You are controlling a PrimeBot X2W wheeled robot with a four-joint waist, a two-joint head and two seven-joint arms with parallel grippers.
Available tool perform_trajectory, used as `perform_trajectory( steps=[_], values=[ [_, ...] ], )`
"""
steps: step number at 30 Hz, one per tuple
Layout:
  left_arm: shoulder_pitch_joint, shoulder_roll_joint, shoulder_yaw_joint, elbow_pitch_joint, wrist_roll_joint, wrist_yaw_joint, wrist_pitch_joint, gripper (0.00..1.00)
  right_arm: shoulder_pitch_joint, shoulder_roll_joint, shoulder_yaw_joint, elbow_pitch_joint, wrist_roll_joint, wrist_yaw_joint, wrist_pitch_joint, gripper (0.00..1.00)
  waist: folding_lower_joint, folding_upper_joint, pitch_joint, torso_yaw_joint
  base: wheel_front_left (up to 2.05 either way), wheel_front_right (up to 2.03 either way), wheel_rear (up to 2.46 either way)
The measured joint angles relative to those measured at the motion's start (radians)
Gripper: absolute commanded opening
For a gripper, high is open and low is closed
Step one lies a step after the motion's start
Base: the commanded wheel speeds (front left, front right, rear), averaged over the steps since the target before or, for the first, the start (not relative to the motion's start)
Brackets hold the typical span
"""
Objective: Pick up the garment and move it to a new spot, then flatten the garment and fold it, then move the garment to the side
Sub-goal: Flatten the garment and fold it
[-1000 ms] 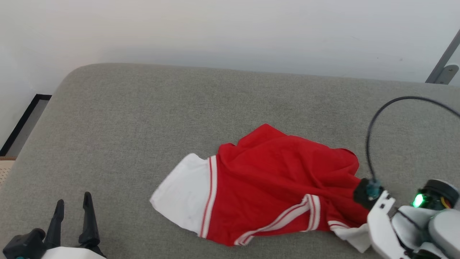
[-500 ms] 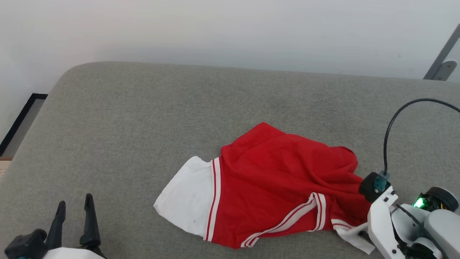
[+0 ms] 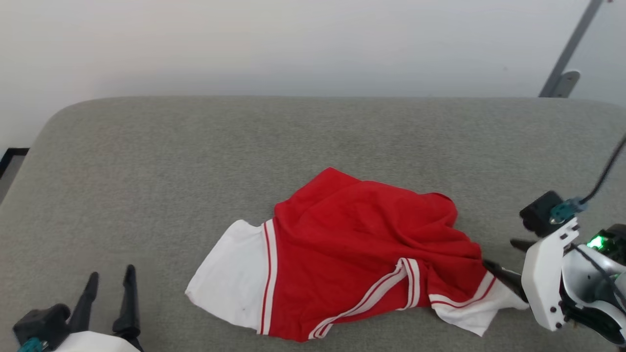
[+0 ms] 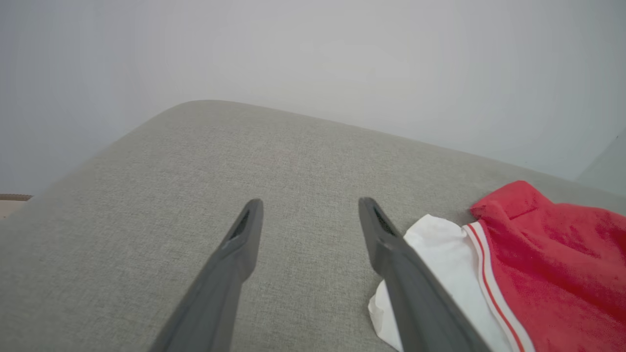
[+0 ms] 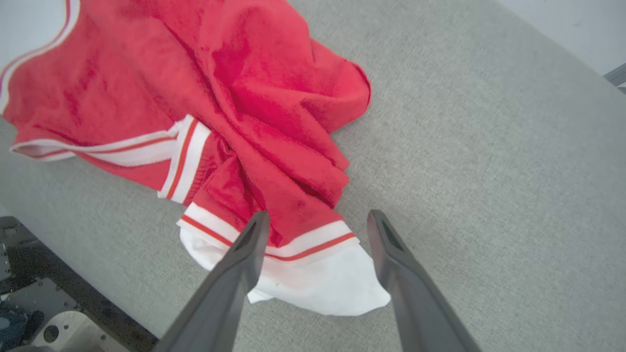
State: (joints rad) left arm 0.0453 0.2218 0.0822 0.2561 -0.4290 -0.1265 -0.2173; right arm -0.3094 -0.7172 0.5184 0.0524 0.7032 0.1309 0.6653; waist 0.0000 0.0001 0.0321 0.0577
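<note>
On grey padded surface | garment lying crumpled | left claw hovering spread | right claw hovering spread over garment

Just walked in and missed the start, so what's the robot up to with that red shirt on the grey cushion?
A two-armed robot is working on a red and white garment that lies crumpled on the grey cushion, not yet flattened or folded. The right fingers stand open over one white sleeve, gripping nothing. The left fingers are open too, apart from the cloth, towards its other end.
</note>
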Motion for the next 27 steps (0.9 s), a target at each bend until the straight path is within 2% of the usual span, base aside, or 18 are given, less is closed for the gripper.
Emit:
perform_trajectory(
  steps=[5,13,17,27],
  values=[
    [-0.005,0.038,-0.043,0.008,-0.026,-0.001,0.094,1.0,0.056,0.095,-0.158,-0.056,-0.098,0.0,-0.067,1.0,0.0,0.0,0.003,-0.037,0.0,0.0,0.0],
    [-0.029,0.111,-0.123,0.034,-0.082,-0.001,0.276,1.0,0.123,0.324,-0.381,-0.121,-0.266,0.0,-0.213,1.0,0.0,0.0,0.003,-0.096,0.0,0.0,0.0],
    [-0.045,0.148,-0.153,0.04,-0.119,-0.001,0.361,1.0,0.138,0.414,-0.445,-0.144,-0.342,0.0,-0.301,1.0,0.0,0.0,0.006,-0.123,0.0,0.0,0.0],
    [-0.078,0.191,-0.197,0.074,-0.186,0.004,0.592,1.0,0.135,0.562,-0.547,-0.116,-0.495,0.0,-0.529,1.0,0.0,0.0,0.027,-0.18,0.0,0.0,0.0]
  ],
)
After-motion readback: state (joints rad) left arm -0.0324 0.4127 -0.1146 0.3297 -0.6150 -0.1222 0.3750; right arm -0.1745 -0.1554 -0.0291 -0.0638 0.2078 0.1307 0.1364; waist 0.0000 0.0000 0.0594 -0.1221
